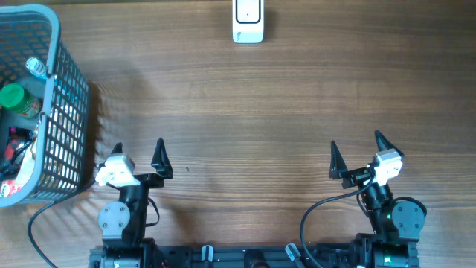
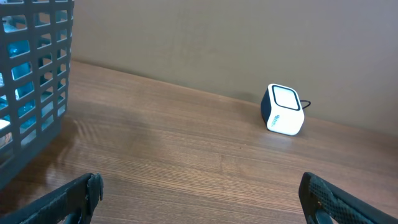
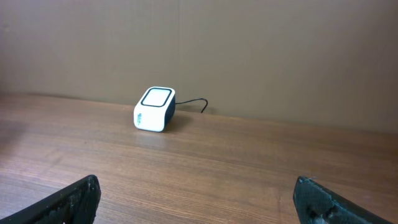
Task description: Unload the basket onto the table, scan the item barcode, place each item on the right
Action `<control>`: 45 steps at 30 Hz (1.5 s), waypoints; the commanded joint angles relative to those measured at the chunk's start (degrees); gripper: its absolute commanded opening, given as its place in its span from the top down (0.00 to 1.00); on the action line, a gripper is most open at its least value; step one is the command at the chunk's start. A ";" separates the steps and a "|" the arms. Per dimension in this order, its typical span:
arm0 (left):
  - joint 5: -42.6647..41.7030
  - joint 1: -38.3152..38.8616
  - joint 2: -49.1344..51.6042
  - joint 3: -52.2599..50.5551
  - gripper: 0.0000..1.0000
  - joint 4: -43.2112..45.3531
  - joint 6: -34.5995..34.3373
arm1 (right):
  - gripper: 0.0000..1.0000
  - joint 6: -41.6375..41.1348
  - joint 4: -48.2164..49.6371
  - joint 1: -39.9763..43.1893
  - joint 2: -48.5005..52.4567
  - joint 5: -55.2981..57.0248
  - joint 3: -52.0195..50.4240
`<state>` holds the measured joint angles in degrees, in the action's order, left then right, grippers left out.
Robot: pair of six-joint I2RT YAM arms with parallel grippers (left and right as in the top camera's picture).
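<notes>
**Operator:** What is the state of the left gripper (image 1: 138, 146)?

**Technician:** Its jaws are spread to full width with nothing between them. The fingers point forward, well above the wooden table (image 1: 245, 112).

**Operator:** And the right gripper (image 1: 356, 141)?

**Technician:** The condition is identical: jaws spread wide and empty. It sits well apart from the left gripper, on that gripper's right.

**Operator:** Where is the barcode scanner (image 1: 248, 22)?

**Technician:** It stands far ahead of both grippers, at the back of the table. From the left gripper it is ahead and to the right. From the right gripper it is ahead and to the left. It is a small white unit with dark sides, and its window face is tilted upward. A dark cable (image 3: 196, 102) leaves the side facing away from the grippers. Neither gripper touches the unit.

**Operator:** Where are the items (image 1: 16, 145) to be scanned?

**Technician:** They are inside the blue-grey mesh basket (image 1: 52, 82), just beside the left gripper's left finger and extending ahead of it. A green-capped container (image 1: 11, 97) and a clear bottle top (image 1: 35, 67) are distinguishable. The remaining contents are too crowded to identify. No barcode can be made out in any view.
</notes>
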<state>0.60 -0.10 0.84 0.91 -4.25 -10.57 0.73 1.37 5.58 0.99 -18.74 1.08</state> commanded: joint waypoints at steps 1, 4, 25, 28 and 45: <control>-0.07 -0.07 -0.46 -0.57 0.00 0.24 0.94 | 0.00 0.52 0.22 -0.28 -0.02 0.81 -0.79; -0.07 -0.07 -0.46 -0.57 0.00 0.26 0.94 | 0.00 0.17 0.20 -0.28 -0.02 0.79 -0.79; -4.26 -0.04 20.00 15.76 0.00 -3.37 4.13 | 0.00 0.13 0.33 -0.28 -0.02 0.96 -0.79; -5.09 -0.04 29.27 26.23 0.00 -4.20 3.67 | 0.00 0.11 0.26 -0.28 -0.02 0.96 -0.79; -6.05 -0.07 49.88 61.83 0.00 -31.21 -6.64 | 0.00 -10.34 0.15 -0.28 -0.02 0.74 -0.79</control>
<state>-7.99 -0.10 46.65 51.75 -31.27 -15.07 -7.88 1.32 5.50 1.21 -18.33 0.45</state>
